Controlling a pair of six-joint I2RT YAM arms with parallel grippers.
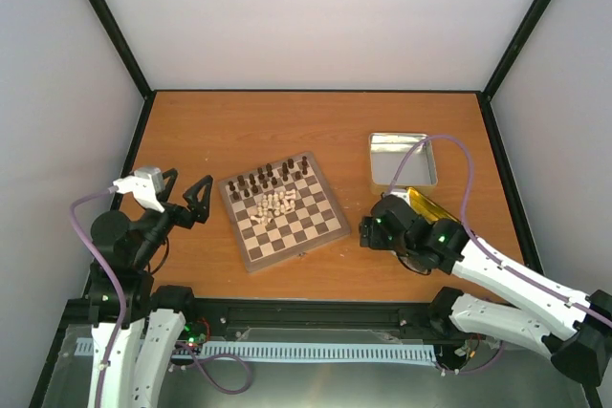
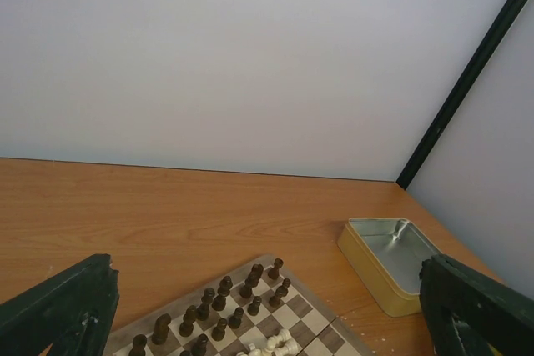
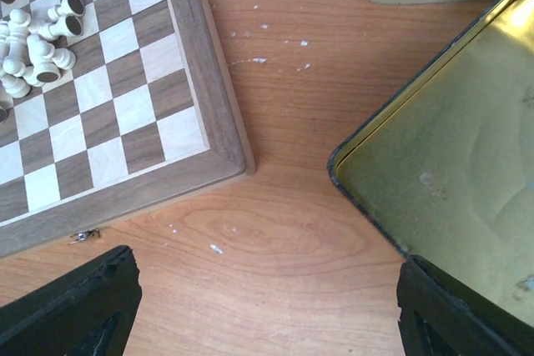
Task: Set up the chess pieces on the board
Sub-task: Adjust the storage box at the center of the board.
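- We see the left gripper (image 1: 185,190) raised beside the left edge of the board (image 1: 311,222), its two black fingers spread wide and holding nothing.
- The right gripper (image 3: 265,306) hangs low over bare tabletop just off the board's near right corner, its fingers likewise wide apart and empty.
- Between the two arms, the board sits turned at a slight angle on the table.
- The chess pieces (image 1: 275,203) lie in a loose heap near the board's middle, and we make out several on their sides in the right wrist view.
- The dark brown chessmen (image 1: 263,179) stand in two rows along the board's far edge.
- Just right of the right gripper lies a shallow gold-coloured tray (image 3: 450,164) with a dark rim.
- Beyond it an open silver tin (image 1: 402,164) rests on the table, well apart from the board.
- The table (image 1: 239,131) is orange-brown wood grain, and white flecks (image 3: 250,60) dot it near the board's corner.
- Plain white panels (image 1: 316,16) close the space on three sides, joined by black frame posts (image 1: 105,21) at the corners.
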